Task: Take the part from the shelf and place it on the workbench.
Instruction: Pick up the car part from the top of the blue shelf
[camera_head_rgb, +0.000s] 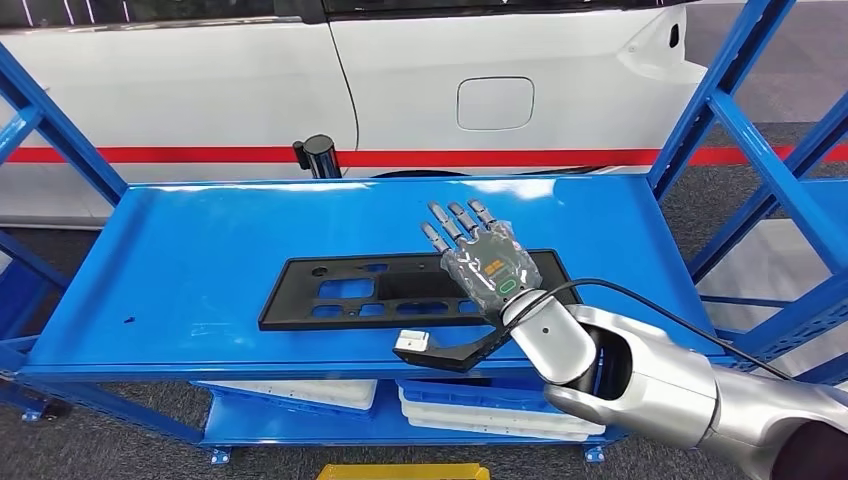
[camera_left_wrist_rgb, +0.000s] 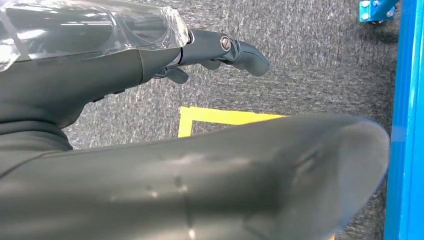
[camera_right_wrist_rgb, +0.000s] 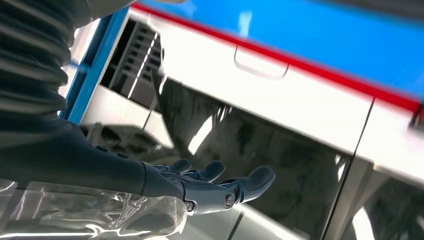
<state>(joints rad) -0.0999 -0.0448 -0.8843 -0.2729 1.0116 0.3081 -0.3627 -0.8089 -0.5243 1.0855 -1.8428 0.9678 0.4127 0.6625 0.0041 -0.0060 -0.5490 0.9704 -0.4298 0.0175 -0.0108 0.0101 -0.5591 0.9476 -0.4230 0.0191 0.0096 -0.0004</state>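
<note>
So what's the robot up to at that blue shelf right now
The robot is reaching its right hand over a flat black part that lies on the top level of the blue shelf. The fingers are spread and flat above the part's right end, and no grip shows, so the part is not yet picked up. The left hand hangs low over the grey floor, holding nothing. A white car stands behind the shelf.
</note>
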